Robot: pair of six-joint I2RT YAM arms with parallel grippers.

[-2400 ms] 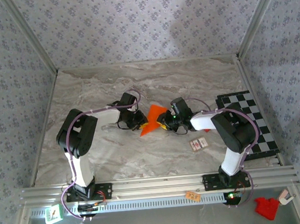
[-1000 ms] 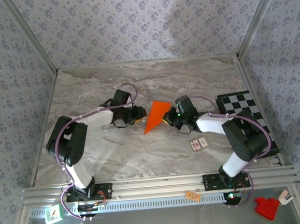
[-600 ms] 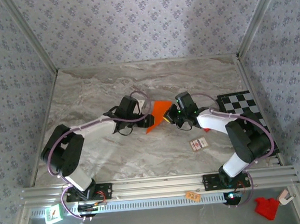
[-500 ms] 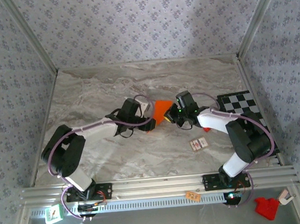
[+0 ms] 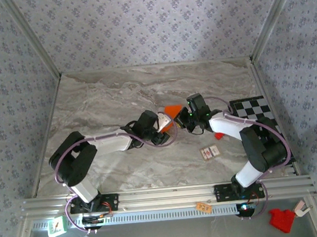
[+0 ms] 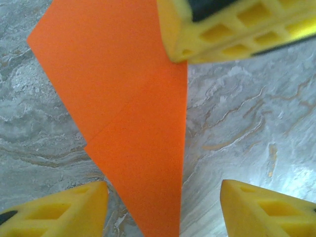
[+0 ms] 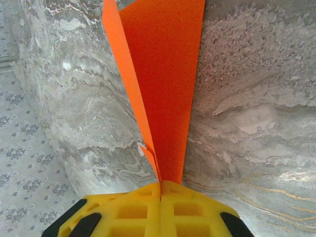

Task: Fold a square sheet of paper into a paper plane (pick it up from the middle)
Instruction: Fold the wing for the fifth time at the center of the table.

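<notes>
From the top camera you get little to read. The two small white cards [image 5: 209, 152] with red marks, lying on the marble table [image 5: 102, 95] near your right arm, carry print too small to make out. So do the green tag [image 5: 56, 227] and the tan tag [image 5: 203, 206] on the front rail. The checkered board [image 5: 257, 123] lies at the table's right edge. The orange paper [image 5: 173, 111] sits mid-table between your two wrists, mostly covered by them. Your left gripper [image 5: 164, 126] reaches in from the left and your right gripper [image 5: 180, 118] from the right, and they nearly meet over the sheet.

In the left wrist camera, the orange paper [image 6: 133, 108] is a plain folded triangle over the marble. It narrows to a point at the bottom of the frame, and a faint slanted crease runs across it. Your left gripper [image 6: 164, 202] is released. Its yellow fingers [image 6: 64, 210] stand wide apart on either side of the paper's point, with marble showing between the paper and the right-hand finger. Your right gripper [image 6: 180, 34] sits on the paper's upper right corner.

In the right wrist camera, your right gripper [image 7: 160, 190] is clenched. Its yellow fingers are pressed together on the narrow end of the orange paper [image 7: 168, 74]. The paper runs away from them in two layers, one splaying off to the left.
</notes>
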